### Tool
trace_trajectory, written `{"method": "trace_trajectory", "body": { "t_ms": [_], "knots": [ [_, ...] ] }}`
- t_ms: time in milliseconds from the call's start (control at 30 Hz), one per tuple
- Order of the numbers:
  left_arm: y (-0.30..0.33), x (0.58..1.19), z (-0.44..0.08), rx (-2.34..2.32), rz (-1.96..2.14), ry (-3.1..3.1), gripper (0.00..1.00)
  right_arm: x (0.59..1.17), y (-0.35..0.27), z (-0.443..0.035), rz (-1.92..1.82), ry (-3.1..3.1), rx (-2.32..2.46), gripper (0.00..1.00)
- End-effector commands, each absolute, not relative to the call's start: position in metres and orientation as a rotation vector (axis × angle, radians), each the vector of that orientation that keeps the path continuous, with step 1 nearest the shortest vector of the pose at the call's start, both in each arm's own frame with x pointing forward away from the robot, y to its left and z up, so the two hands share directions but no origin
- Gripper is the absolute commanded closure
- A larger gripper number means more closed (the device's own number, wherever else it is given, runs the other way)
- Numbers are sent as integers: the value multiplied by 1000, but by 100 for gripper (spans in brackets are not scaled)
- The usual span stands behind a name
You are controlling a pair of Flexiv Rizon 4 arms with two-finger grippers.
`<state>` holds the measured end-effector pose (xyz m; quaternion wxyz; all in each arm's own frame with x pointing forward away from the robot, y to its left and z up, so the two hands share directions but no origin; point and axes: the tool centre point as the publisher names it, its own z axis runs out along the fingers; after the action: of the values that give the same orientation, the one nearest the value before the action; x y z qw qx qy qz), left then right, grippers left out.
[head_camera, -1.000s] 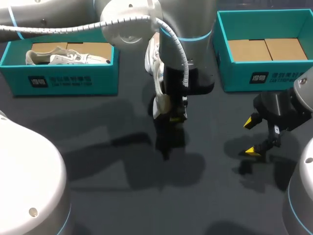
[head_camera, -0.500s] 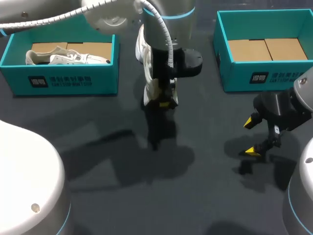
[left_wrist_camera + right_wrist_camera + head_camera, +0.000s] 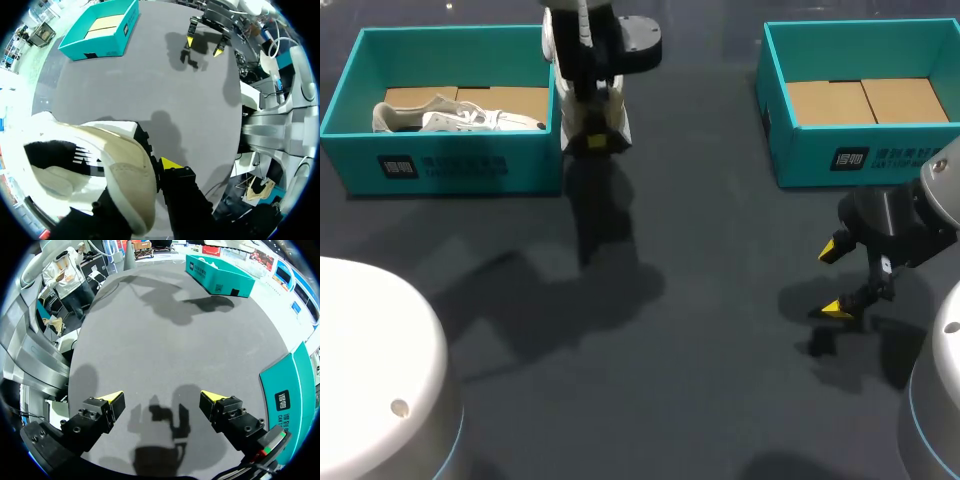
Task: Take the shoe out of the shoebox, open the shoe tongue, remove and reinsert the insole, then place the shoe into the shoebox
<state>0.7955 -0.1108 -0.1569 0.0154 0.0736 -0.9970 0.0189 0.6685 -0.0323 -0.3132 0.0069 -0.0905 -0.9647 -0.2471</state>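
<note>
Dark counter (image 3: 700, 330), with the teal shoebox (image 3: 450, 165) as landmark. Just off its right wall, the left end effector (image 3: 592, 143) was pinching a white sneaker (image 3: 115, 170) by the heel, lifted clear, presumably for carrying. Well right of the box, the right end effector (image 3: 835, 278) hovered with its fingers spread, idle.

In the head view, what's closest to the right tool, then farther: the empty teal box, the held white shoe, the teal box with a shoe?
1. Empty teal cardboard shoebox, just beyond the right tool.
2. White shoe gripped by the left tool, far middle.
3. Teal cardboard shoebox holding a second white shoe, far left.
</note>
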Motion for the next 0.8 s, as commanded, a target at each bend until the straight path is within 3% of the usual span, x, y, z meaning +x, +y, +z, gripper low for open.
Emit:
{"method": "trace_trajectory", "body": {
  "t_ms": [33,567,800],
  "knots": [
    [-105,790,-158,230,95,-3113,100,667,-32,-313,-769,-3022,-285,0],
    [29,948,-142,72,31,-2999,100,667,-32,-313,-769,-3022,-285,0],
    [35,954,-140,108,20,-2998,100,667,-32,-313,-769,-3022,-285,0]
  ]
}}
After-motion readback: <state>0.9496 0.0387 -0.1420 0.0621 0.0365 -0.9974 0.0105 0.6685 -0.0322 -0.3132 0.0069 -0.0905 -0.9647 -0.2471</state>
